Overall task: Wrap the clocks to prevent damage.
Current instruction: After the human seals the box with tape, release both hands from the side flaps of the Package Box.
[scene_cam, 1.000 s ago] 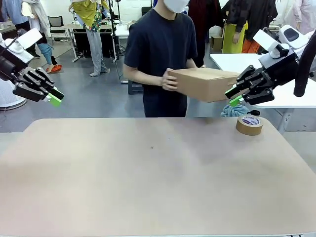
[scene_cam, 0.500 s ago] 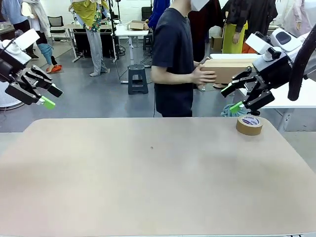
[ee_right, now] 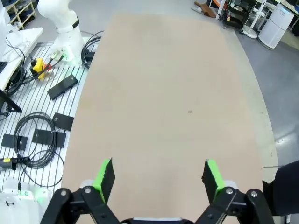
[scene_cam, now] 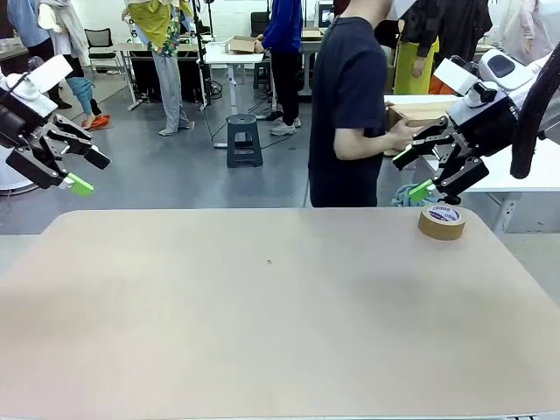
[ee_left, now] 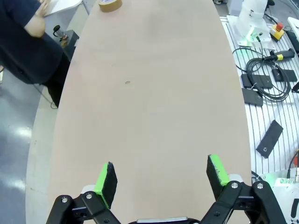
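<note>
A busy workshop lies behind a bare tan worktop (scene_cam: 280,306). A person (scene_cam: 350,105) at one o'clock carries a cardboard box (scene_cam: 411,114), perhaps the packing. Both the left gripper (scene_cam: 77,171) and right gripper (scene_cam: 418,173) hover wide, idle. A tape roll (scene_cam: 441,221) waits at two o'clock for wrapping.

Showing bright, even overhead light, soft faint shadows on the table (scene_cam: 262,315), sharp focus, bending straight lines toward wrist-view edges.

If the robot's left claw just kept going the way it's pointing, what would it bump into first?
Probably just the bare table. The left gripper stands open and empty, aimed down along the tabletop, with nothing lying in its line. The tape roll sits far off at the other end, to one side.
</note>
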